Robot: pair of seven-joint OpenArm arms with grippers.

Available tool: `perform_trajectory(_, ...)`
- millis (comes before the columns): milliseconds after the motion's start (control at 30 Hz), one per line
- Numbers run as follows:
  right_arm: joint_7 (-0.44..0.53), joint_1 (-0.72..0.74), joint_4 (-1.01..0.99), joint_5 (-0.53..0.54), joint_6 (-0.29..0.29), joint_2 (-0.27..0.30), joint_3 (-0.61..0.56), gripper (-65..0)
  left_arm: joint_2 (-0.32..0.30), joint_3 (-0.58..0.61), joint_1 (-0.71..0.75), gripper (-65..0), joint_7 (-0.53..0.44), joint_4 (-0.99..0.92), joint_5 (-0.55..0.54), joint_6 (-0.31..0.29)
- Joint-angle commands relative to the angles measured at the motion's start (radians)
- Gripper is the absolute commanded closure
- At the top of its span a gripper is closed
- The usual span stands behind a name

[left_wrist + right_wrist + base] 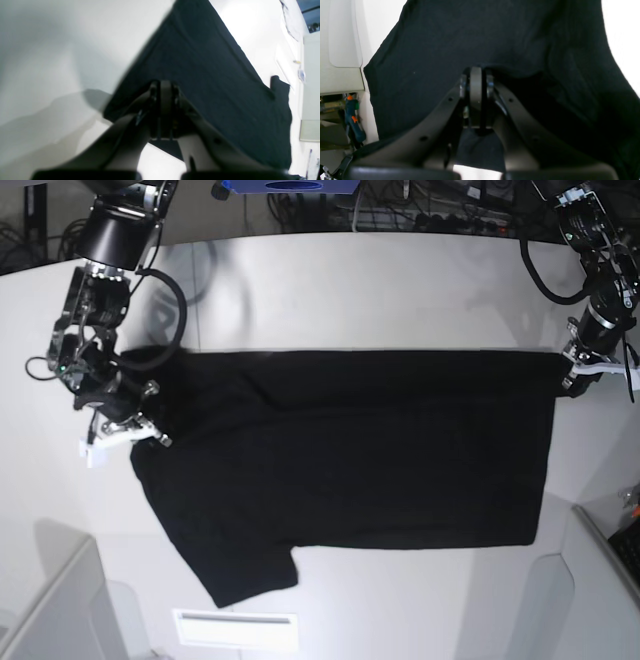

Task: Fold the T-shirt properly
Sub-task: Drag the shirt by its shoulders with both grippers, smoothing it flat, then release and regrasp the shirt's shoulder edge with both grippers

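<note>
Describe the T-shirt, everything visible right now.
The T-shirt is plain black knit-looking cloth with no print showing. It lies spread mostly flat on the white table, long axis across the base view, one short sleeve pointing toward the camera. The far edge is pulled straight between the two arms: the left gripper is shut on one far corner, and the right gripper is shut on the opposite end, where the fabric bunches.
</note>
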Motion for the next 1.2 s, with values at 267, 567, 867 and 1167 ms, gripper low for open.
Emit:
perform_trajectory(267,0.014,0.047,-0.035,0.018,0.0,0.01,0.002,0.0,-0.019,-0.007,-0.022,0.0,-0.017,0.015,-0.012,-0.007)
perform_trajectory(567,0.014,0.05,-0.035,0.02,0.0,0.01,0.003,0.0,-0.02,-0.007,-0.045,0.0,-0.014,0.014,-0.012,-0.007)
perform_trajectory(867,0.028,0.05,-0.032,0.025,0.002,0.01,0.009,-15.5,-0.025,-0.013,-0.048,-14.2,-0.017,0.014,-0.012,-0.007)
perform_trajectory(1167,0.083,0.016,0.059,0.028,0.008,0.01,0.005,-25.8,-0.027,-0.016,-0.086,-44.4,-0.018,0.009,-0.012,-0.007)
